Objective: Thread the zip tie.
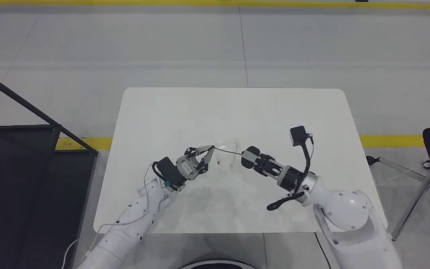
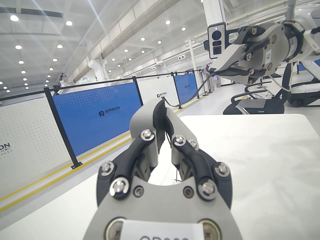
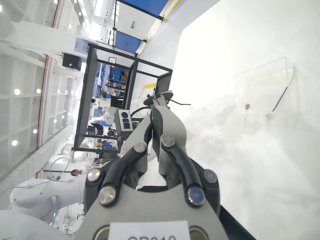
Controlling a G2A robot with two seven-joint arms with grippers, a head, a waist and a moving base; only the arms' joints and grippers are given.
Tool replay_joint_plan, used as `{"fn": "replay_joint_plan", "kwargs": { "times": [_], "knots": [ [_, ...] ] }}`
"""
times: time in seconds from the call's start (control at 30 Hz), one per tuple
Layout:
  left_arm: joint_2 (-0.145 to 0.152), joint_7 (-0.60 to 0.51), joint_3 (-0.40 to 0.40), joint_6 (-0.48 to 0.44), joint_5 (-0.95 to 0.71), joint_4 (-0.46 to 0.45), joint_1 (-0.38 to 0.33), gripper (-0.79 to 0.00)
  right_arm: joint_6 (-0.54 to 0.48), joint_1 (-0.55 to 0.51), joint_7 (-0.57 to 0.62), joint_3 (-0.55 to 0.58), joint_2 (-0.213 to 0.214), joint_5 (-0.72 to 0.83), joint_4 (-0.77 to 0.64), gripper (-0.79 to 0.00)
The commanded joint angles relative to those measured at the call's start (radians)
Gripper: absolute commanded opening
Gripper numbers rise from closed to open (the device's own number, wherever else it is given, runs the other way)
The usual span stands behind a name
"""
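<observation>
**Top view, left to right.** A white, matte desk (image 1: pixel 302 121) with rounded corners. Both grippers work near its middle, well inside every edge, with broad white surface on all sides.

**Left:** the left gripper (image 1: pixel 203 155) is built of grey metal plates with black linkages, bright screws and ribbed dark pads. It is held above the desk. Its fingers (image 2: pixel 142 123) are pressed together on one end of the zip tie (image 1: pixel 227 150).

**Centre:** the zip tie is a thin, black, flexible strap. It hangs in the air between the two grippers, off the desk surface. In the left wrist view it leaves the left fingertips, sags in a shallow curve, then rises to the other gripper.

Just beyond the strap, on the desk, sits a tray (image 1: pixel 230 143) of clear, rigid plastic. It is angular in outline with rounded corners, and a small brown speck shows within that outline.

**Right:** the right gripper (image 1: pixel 246 157) is of the same build. It faces the left one tip to tip and stands near it. Its tapered fingers (image 2: pixel 226 57) are closed on the strap's other end.
</observation>
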Motion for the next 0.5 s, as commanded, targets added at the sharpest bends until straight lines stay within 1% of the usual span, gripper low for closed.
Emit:
{"fn": "replay_joint_plan", "kwargs": {
  "times": [0.0, 0.47],
  "knots": [
    [0.000, 0.000, 0.000, 0.000, 0.000, 0.000, 0.000, -0.785, -0.021, -0.004, 0.002, 0.002, 0.000, 0.012, 0.003, -0.785],
    [0.000, 0.000, 0.000, 0.000, 0.000, 0.000, 0.000, -0.785, -0.100, -0.013, -0.022, -0.010, -0.002, 0.031, 0.014, -0.785]
  ]
}}
